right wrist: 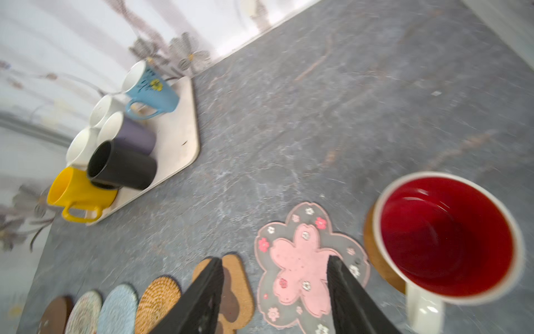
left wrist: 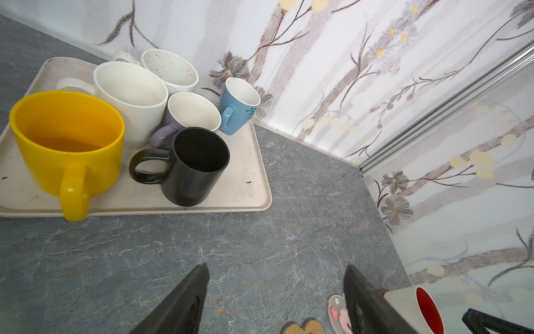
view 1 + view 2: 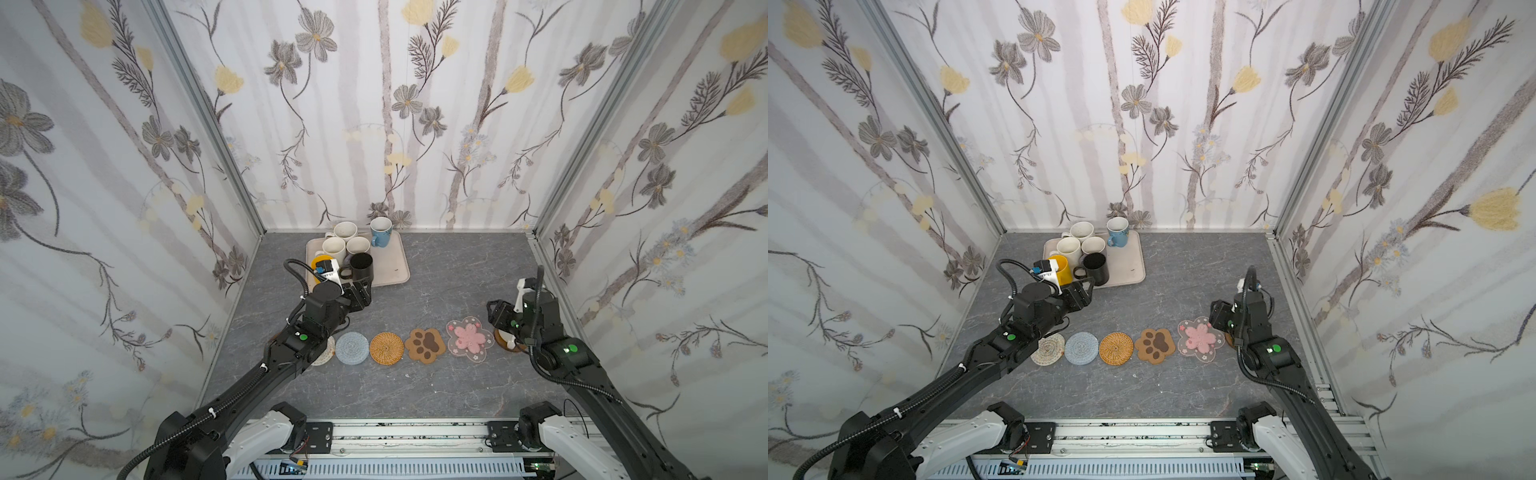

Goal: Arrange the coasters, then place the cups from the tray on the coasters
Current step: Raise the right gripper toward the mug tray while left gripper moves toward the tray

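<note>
Coasters lie in a row at the front: beige woven (image 3: pixel 1049 350), blue crochet (image 3: pixel 352 348), rattan (image 3: pixel 386 348), paw (image 3: pixel 428 344), pink blossom (image 3: pixel 469 336). A white cup with red inside (image 1: pixel 448 237) stands on a wooden disc (image 1: pixel 372 260) at the row's right end. The tray (image 3: pixel 395 270) at the back holds yellow (image 2: pixel 66 138), black (image 2: pixel 196 164), lavender (image 2: pixel 190 112), light blue (image 2: pixel 238 104) and two cream-white cups. My left gripper (image 2: pixel 277 267) is open and empty over the table before the tray. My right gripper (image 1: pixel 275 260) is open and empty above the blossom coaster, beside the red-lined cup.
Flowered walls close in the grey table on three sides. Another brown disc (image 1: pixel 55 315) lies at the left end of the row, under my left arm (image 3: pixel 291 345). A metal rail (image 3: pixel 415 436) runs along the front edge.
</note>
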`<state>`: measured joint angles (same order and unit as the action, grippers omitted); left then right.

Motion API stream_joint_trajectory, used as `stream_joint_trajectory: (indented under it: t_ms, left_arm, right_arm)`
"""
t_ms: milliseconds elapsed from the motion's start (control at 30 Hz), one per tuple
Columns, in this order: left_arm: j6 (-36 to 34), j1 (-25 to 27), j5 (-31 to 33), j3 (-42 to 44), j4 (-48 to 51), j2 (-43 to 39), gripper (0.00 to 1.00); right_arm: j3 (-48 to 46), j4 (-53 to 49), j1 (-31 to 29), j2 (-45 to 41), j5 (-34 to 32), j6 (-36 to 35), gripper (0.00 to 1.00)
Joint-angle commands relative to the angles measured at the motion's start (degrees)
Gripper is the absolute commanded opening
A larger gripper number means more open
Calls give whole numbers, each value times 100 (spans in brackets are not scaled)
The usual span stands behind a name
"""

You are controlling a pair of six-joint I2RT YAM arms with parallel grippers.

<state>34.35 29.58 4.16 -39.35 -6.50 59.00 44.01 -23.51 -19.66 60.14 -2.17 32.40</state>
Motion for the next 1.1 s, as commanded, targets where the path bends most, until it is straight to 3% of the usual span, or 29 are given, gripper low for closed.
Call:
stream_joint_trajectory:
  t_ms: [0,167,467,767,1067]
  left_arm:
    - [-129,-199,-33,-138,530,-134,81]
    - [-97,-593,-97,-83,781,-575,90]
    - [-103,-897,-23,138,1103,-724,100]
    - [202,-919,808,378,854,-458,100]
    - [390,-919,1044,1382,-245,-575,100]
  right_arm:
    - [846,334,-385,950,312,-584,58]
    - [2144,583,-545,2674,984,-854,56]
    - [3244,1165,-547,4845,1738,-867,55]
    - [4036,1471,-432,6350,2249,-133,51]
    - [4792,1595,-427,7337,2564,160,49]
